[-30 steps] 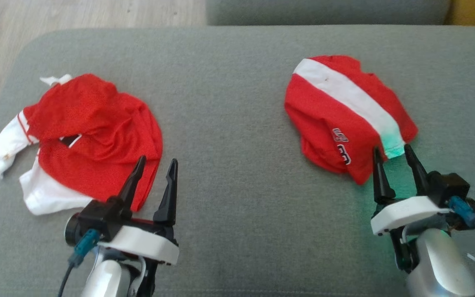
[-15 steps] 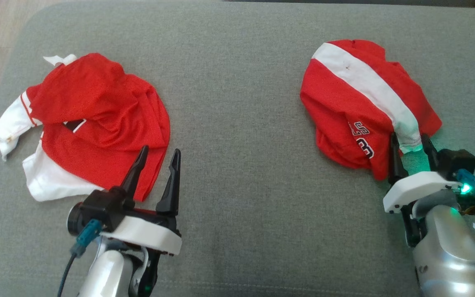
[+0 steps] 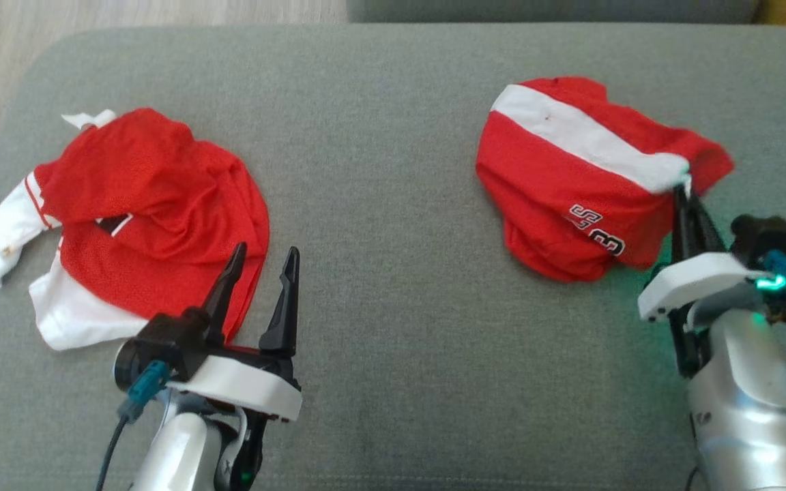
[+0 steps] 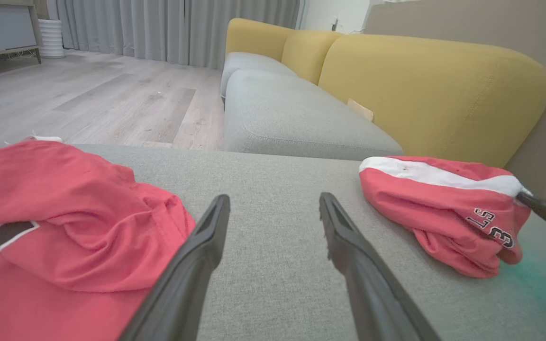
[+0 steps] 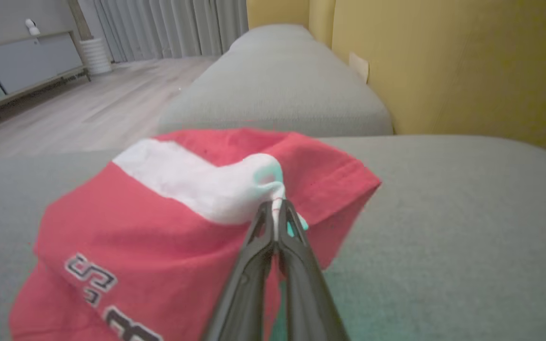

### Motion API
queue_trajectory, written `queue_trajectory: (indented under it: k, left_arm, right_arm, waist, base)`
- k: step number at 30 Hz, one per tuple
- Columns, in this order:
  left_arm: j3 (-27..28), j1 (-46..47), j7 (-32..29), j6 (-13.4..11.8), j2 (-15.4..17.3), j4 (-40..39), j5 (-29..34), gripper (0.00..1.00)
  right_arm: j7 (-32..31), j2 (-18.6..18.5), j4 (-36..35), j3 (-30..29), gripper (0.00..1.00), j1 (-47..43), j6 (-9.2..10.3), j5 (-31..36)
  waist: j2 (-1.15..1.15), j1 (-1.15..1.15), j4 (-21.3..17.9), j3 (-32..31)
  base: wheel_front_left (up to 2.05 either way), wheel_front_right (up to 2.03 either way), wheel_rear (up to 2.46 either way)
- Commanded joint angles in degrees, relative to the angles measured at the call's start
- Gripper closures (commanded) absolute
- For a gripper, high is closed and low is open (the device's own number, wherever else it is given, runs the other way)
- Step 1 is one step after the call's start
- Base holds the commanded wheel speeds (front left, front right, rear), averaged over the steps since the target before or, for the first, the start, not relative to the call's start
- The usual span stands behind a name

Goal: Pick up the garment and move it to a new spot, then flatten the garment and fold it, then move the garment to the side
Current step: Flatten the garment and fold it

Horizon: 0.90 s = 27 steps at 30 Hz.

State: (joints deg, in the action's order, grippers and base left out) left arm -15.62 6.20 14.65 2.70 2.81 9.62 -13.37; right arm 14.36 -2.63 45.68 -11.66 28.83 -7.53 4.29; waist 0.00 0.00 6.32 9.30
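As the head view frames them, parts run from largest to smallest.
Seat point(image 3: 393, 204): grey upholstered cushion that carries both pieces of clothing; wooden floor lies beyond its far edge.
Sofa back point(image 4: 434, 90): yellow, rising behind the seat in the left wrist view.
Second garment point(image 3: 161, 204): red and white jersey, crumpled, on the robot's left part of the seat; its near hem lies just beside the left hand.
Garment point(image 3: 570, 198): red, with 1 white stripe point(image 3: 570, 133) and dark lettering that includes a 3 point(image 3: 601, 228); bunched on the right part of the seat, well apart from the second garment.
Left hand point(image 3: 265, 249): fingers spread wide, holding nothing, above bare grey fabric between the 2 pieces of clothing.
Right hand point(image 3: 679, 191): fingers pressed together on the near end of the white stripe, which is gathered into a peak at the fingertips point(image 5: 275, 208); the bulk of the garment lies on the seat.
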Motion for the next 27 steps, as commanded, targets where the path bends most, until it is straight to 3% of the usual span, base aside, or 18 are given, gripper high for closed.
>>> queue_trajectory:
  k: [1, 8, 15, 22, 27]
  left_arm:
    - [1.89, 1.30, 0.35, -0.37, 0.07, -1.56, -0.32, 0.00]
    - [1.35, -0.20, 0.35, -1.03, 0.07, -1.28, -1.52, 0.00]
    - [0.78, -2.07, 0.35, -1.68, 0.07, -1.46, -2.46, 0.00]
    - [0.33, -2.44, 0.35, -1.75, 0.07, -1.43, -3.06, 0.00]
    - [-0.22, -2.47, 0.35, -2.10, 0.07, -1.48, -3.42, 0.00]
  right_arm:
    - [0.62, -0.25, -2.31, 1.22, 1.00, 2.19, 0.04, 0.48]
    - [0.54, -0.25, -9.60, 2.32, 1.00, 5.17, 0.04, 2.22]
    - [-3.92, -1.99, -11.67, 5.75, 1.00, 10.50, 0.04, 4.37]
    - [-6.89, -6.55, -6.47, 8.27, 1.00, 22.07, 0.04, 5.04]
    - [-3.58, -9.14, -2.41, 8.15, 1.00, 32.54, 0.04, 7.66]
  waist:
    - [0.00, 0.00, -0.29, -1.00]
    - [0.00, 0.00, 0.02, -5.07]
    - [0.00, 0.00, 1.50, -7.85]
    - [0.00, 0.00, 4.34, -8.59]
    - [0.00, 0.00, 7.26, -9.02]
  base:
    - [0.00, 0.00, 0.00]
    - [0.00, 0.00, 0.00]
    - [0.00, 0.00, 0.00]
    - [0.00, 0.00, 0.00]
    - [0.00, 0.00, 0.00]
